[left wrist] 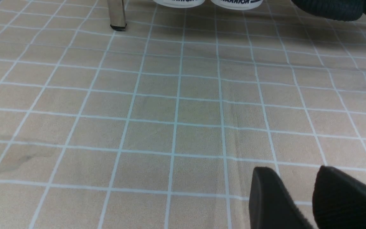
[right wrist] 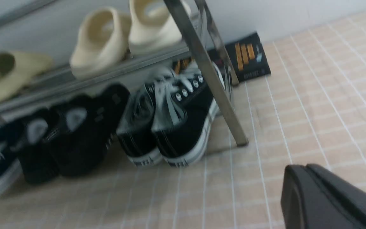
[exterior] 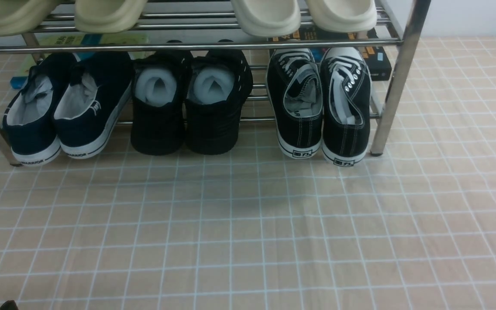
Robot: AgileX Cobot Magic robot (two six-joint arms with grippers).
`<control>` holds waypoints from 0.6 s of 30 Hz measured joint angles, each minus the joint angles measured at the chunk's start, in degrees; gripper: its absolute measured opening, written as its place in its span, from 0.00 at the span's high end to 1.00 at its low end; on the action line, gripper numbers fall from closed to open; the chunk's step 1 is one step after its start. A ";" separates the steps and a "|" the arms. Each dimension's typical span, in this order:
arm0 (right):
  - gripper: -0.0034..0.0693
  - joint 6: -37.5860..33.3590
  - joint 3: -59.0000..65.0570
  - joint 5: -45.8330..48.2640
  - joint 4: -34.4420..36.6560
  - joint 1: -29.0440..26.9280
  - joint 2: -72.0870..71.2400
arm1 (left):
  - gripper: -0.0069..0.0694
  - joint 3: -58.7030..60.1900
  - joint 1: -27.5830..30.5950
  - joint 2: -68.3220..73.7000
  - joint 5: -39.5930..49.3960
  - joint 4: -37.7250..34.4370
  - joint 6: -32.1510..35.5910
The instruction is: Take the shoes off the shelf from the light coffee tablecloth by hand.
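Front view | shoes (exterior: 346, 125) 1 o'clock, on shelf (exterior: 396, 82) | left end effector (left wrist: 294, 178) released, right end effector (right wrist: 326, 197) unreadable | approach heels squarely

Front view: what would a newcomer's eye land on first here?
The shiny chrome metal-tube shoe rack fills the top of the view, its lower tier lined with three dark pairs. At its right end sit the black canvas lace-up sneakers with white laces, heels toward the camera, beside all-black shoes stuffed with white paper. Cream foam slippers rest on the upper tier, and the beige grid-lined tablecloth spreads in front.
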 joint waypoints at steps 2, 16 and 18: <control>0.97 -0.80 -5.06 11.81 -1.08 0.00 10.78 | 0.59 0.00 0.00 0.00 0.00 0.00 0.00; 0.96 -31.91 -14.77 33.31 31.33 15.67 52.16 | 0.59 0.00 0.00 0.00 0.00 0.00 0.00; 0.96 -33.44 -17.61 33.31 32.61 20.83 55.26 | 0.59 0.00 0.00 0.00 0.00 0.00 0.00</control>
